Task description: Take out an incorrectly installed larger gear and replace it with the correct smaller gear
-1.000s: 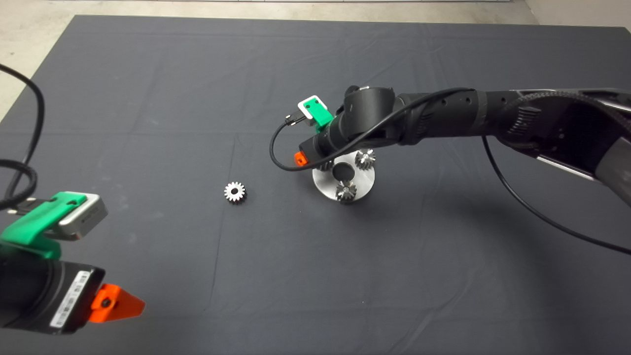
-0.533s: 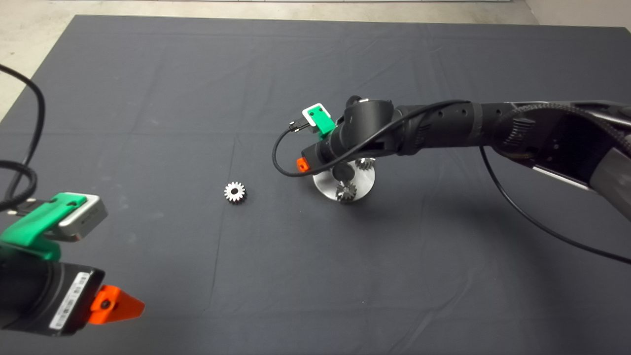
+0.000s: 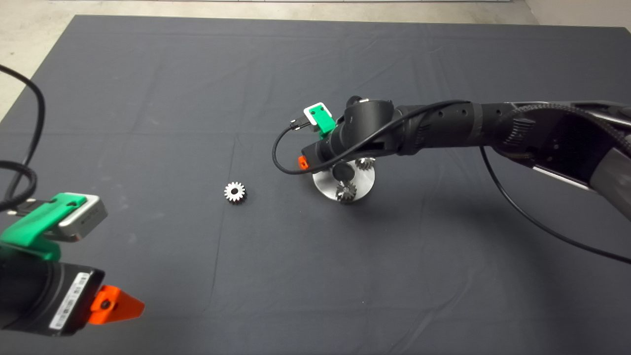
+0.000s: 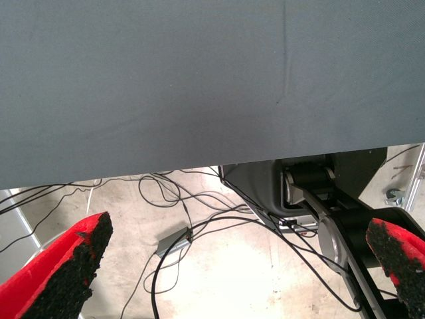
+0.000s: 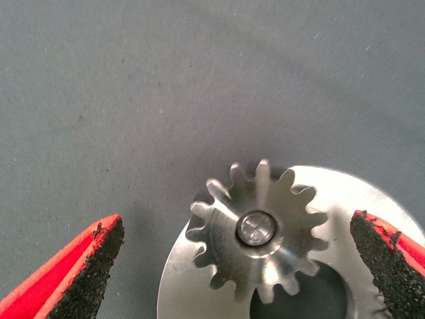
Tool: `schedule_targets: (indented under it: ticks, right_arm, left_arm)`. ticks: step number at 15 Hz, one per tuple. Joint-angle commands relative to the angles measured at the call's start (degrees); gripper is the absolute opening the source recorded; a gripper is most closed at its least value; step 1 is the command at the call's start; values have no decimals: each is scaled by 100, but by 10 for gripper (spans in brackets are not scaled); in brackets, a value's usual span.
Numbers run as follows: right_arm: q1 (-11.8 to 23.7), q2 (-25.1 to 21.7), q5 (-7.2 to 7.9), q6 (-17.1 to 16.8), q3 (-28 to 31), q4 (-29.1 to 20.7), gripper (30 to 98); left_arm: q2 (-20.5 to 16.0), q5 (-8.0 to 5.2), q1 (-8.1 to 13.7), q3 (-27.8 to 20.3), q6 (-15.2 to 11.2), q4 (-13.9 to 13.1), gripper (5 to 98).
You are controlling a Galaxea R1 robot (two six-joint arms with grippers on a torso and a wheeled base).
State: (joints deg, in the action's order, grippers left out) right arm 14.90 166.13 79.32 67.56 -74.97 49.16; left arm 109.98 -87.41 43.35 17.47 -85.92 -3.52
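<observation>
The larger gear (image 5: 255,232), shiny steel with flared slanted teeth, sits on a pin at the edge of a round steel plate (image 5: 372,199). My right gripper (image 5: 236,226) is open, with one finger on each side of this gear and apart from it. In the head view the right gripper (image 3: 308,162) hangs over the plate's left part (image 3: 323,190) and hides that gear. The smaller gear (image 3: 235,192), with straight teeth, lies loose on the mat left of the plate. My left gripper (image 3: 116,305) is parked at the lower left, open and empty.
Two more gears (image 3: 346,191) (image 3: 365,162) stand on the plate around a dark central hole (image 3: 343,171). The right arm's black cable (image 3: 276,153) loops beside the gripper. The left wrist view shows the mat's edge (image 4: 199,166) and cables on the floor (image 4: 172,239).
My right gripper has come slightly down and to the right over the plate's left part, now covering the gear there. The left arm and the loose gear have not moved.
</observation>
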Motion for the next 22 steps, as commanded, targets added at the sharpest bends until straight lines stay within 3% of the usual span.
schedule_targets:
  ticks: [1,5,7,10,22]
  right_arm:
    - [-23,-14,-5,91,-151,181,901]
    - [-57,-14,-22,140,-253,230,863]
    - [-57,-14,-22,161,-245,348,800]
    - [-48,12,-31,161,-218,357,797]
    - [-48,-6,-75,161,-227,392,650]
  left_arm:
    - [-7,-92,42,-105,-21,21,982]
    - [-7,-92,42,-105,-21,27,982]
    - [-16,-92,42,-105,-21,25,982]
    - [-16,-92,42,-105,-21,24,982]
    - [-24,-92,42,-114,-21,27,982]
